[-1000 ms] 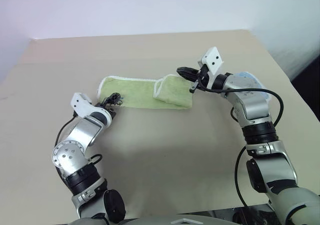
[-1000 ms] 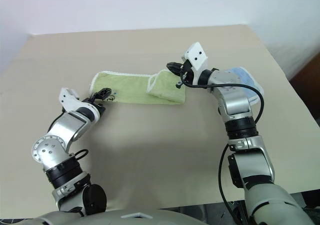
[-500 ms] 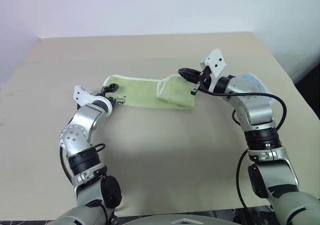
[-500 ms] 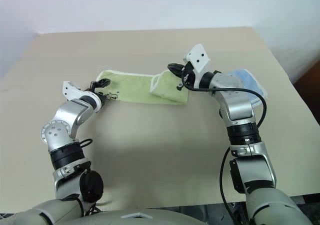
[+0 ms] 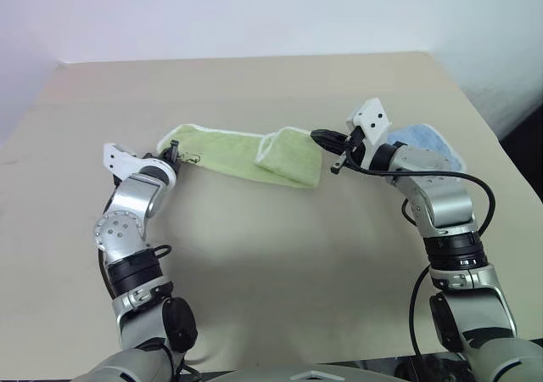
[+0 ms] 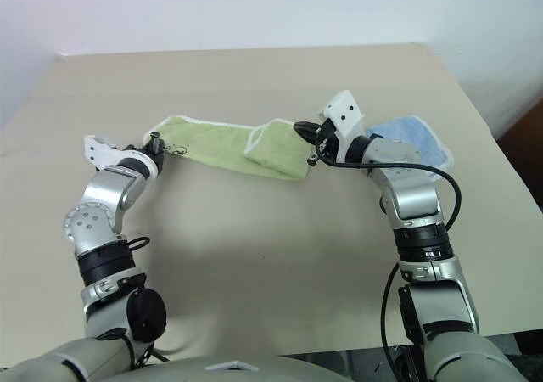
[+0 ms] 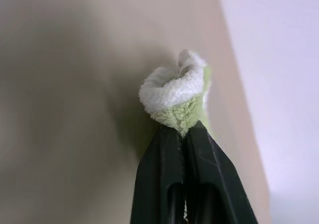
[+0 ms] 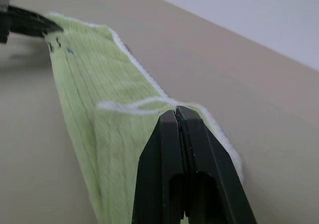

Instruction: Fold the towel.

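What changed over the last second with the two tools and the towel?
The left tool, open beside the towel before, has shut on its left end. The right tool stays shut above the folded right end. The blue towel and the table are unchanged.

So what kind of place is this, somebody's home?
Probably not a home; more likely a lab or test room. A bare beige table stands against plain white walls, holding just a yellow-green towel and a light blue folded towel.

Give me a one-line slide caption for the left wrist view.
Left end effector shut on a bunched corner of the towel, above the tan table.
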You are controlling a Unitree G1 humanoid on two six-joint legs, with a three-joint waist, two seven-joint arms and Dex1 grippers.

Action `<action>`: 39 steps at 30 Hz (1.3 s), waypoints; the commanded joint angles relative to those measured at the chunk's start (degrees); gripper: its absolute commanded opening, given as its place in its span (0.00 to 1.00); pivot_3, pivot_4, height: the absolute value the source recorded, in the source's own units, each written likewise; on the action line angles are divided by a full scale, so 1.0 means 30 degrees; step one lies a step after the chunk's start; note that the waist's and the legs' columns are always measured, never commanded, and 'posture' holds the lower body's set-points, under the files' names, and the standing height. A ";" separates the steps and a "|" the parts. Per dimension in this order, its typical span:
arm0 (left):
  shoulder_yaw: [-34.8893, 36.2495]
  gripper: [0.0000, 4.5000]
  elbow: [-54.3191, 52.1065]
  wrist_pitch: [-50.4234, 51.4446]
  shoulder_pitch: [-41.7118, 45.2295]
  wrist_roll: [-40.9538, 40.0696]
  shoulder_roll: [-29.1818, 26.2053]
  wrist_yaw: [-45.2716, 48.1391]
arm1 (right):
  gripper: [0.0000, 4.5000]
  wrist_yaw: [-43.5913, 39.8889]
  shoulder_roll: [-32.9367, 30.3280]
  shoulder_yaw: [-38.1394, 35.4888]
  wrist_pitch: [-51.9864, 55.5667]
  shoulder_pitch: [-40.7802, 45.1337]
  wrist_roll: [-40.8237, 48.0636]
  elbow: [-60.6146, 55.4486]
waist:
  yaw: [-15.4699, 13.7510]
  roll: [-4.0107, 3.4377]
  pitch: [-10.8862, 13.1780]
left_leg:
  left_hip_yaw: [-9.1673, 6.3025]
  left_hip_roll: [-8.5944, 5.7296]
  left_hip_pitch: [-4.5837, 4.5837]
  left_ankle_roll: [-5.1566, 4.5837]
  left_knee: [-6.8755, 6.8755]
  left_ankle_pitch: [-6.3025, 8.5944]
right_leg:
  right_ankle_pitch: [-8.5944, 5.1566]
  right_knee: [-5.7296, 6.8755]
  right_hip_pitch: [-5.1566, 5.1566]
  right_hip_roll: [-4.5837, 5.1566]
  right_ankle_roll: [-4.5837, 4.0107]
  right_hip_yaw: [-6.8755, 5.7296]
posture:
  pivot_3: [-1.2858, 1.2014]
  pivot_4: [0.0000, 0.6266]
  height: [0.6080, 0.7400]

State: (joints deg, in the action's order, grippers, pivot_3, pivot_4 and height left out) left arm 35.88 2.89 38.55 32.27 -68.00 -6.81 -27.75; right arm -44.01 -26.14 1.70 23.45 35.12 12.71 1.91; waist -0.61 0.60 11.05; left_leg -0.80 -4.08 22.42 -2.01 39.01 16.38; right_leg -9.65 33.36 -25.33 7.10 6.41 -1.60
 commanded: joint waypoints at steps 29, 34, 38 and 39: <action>-1.4861 0.44 -0.4762 -0.0167 -0.0406 1.3113 -0.6787 1.8068 | 0.00 0.1543 -0.0805 -0.0784 0.0900 -0.0662 0.0376 -0.1980 | 0.0041 -0.0010 0.0011 | 0.0027 0.0006 0.0032 -0.0071 -0.0072 0.0036 | 0.0000 -0.0070 -0.0038 0.0003 -0.0011 0.0018 | 0.52 0.24 0.91; -1.2622 0.82 -0.5394 0.0360 -0.0432 1.2013 -0.6008 1.7935 | 0.00 0.1315 -0.0487 -0.0408 0.1019 -0.0361 0.0542 -0.1986 | 0.0002 -0.0009 0.0011 | 0.0026 0.0006 0.0031 -0.0073 -0.0064 0.0037 | 0.0001 -0.0069 -0.0034 0.0004 -0.0010 0.0017 | 0.52 0.24 0.91; -1.1350 0.99 -0.5488 0.0039 -0.0564 1.2181 -0.6134 1.7762 | 0.00 0.1249 -0.0048 0.0036 0.1040 0.0053 0.0659 -0.1933 | 0.0022 -0.0010 0.0011 | 0.0026 0.0006 0.0029 -0.0072 -0.0064 0.0037 | 0.0001 -0.0068 -0.0034 0.0004 -0.0010 0.0017 | 0.52 0.24 0.91; -1.1019 0.99 -0.5438 -0.0089 -0.0615 1.2269 -0.6268 1.7786 | 0.00 0.1209 0.0112 0.0186 0.1028 0.0197 0.0694 -0.1904 | 0.0052 -0.0010 0.0011 | 0.0026 0.0005 0.0030 -0.0072 -0.0064 0.0037 | 0.0001 -0.0066 -0.0034 0.0004 -0.0010 0.0016 | 0.52 0.24 0.91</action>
State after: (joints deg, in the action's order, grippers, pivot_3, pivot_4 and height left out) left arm 0.04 -11.91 39.61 30.41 -31.21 -24.82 25.69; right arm -40.03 -26.58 1.95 27.16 33.46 13.76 -1.59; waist -0.46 0.57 11.08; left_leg -0.72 -4.06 22.50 -2.22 38.81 16.49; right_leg -9.64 33.16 -25.44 7.11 6.38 -1.55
